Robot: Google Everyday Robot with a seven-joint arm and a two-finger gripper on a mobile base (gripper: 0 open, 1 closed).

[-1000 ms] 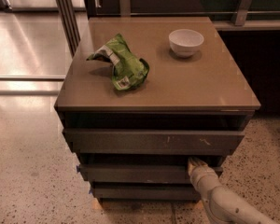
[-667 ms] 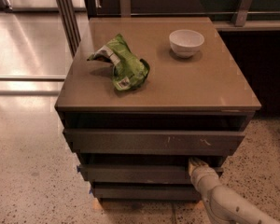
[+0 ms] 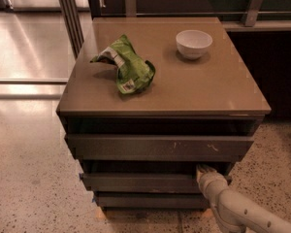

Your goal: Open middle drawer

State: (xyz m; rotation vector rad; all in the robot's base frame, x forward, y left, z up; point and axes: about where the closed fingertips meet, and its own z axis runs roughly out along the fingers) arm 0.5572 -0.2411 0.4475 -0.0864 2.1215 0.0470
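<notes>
A grey-brown cabinet has three stacked drawer fronts. The middle drawer (image 3: 140,181) is the plain dark front below the taller top front with pale scratches (image 3: 160,147) and above the narrowest bottom front (image 3: 150,200). It sits nearly flush, with a dark gap above it. My gripper (image 3: 203,170) is at the right end of the middle drawer's top edge, reaching into that gap. The pale arm (image 3: 242,212) comes in from the lower right.
On the cabinet top (image 3: 208,86) lie a crumpled green chip bag (image 3: 128,67) and a white bowl (image 3: 194,42). Speckled floor (image 3: 29,178) surrounds the cabinet. Metal rails (image 3: 70,13) stand at the back left. A dark counter (image 3: 276,67) is at the right.
</notes>
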